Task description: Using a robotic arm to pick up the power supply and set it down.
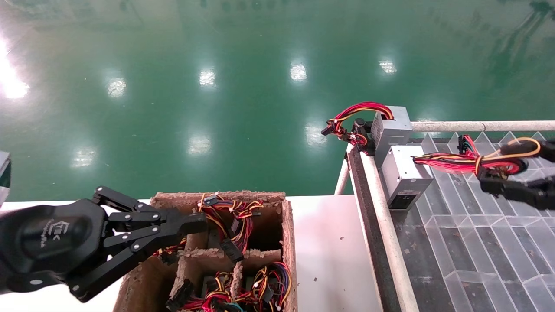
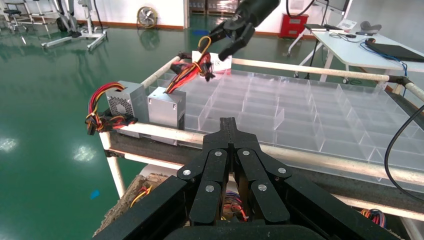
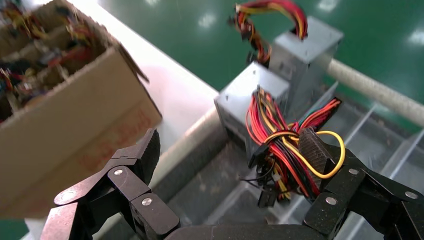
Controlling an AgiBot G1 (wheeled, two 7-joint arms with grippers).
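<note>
The power supply (image 1: 405,175) is a small grey metal box lying on the rack's far-left corner, with its black socket panel facing me. Its red, yellow and black wire bundle (image 1: 466,162) stretches right. My right gripper (image 1: 507,169) is open at the wire ends, well clear of the box. In the right wrist view the bundle (image 3: 280,145) drapes against one finger (image 3: 315,150), with a yellow wire looped over it; the box (image 3: 250,97) lies beyond. My left gripper (image 1: 195,221) is shut and empty above the crate, its tips (image 2: 228,125) together.
A similar grey box (image 1: 392,128) with arching wires stands behind the power supply. Clear divider trays (image 1: 477,242) cover the rack behind a white rail (image 1: 381,216). A pulp crate (image 1: 287,242) of wired parts sits on the white table (image 1: 325,251).
</note>
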